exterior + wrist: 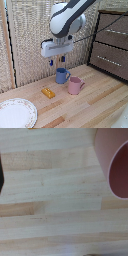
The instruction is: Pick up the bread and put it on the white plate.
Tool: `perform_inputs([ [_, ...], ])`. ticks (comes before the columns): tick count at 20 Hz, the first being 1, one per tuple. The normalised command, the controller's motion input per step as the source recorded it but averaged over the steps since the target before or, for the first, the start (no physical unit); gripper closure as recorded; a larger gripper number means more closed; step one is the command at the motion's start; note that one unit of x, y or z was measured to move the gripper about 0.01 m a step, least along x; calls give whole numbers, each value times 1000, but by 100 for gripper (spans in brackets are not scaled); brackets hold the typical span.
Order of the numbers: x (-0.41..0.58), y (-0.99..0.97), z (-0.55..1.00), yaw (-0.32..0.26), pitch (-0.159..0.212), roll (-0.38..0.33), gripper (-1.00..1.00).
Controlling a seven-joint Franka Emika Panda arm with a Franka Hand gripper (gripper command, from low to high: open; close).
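Pretty much all worktable [55, 193] here, pale butcher-block planks with the grain and seams running across the frame. A pink mug [114, 165] cuts in at one edge, seen from above so you're looking into its darker pink inside. A tiny orange sliver, probably the toast [32, 129], peeks in at another edge. There's also a dark shape [1, 178] at the side, too cropped to identify.
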Motion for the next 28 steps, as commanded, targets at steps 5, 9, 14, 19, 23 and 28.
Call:
perform_inputs([
  [5,188,341,-305,159,38,-84,-100],
  [9,271,251,-361,172,15,-90,-100],
  [14,258,191,-351,126,4,-76,-100],
  [19,163,165,-319,13,3,-35,-100],
  [23,159,62,-321,0,0,-1,-100],
  [28,151,84,-302,-4,0,-2,-100],
])
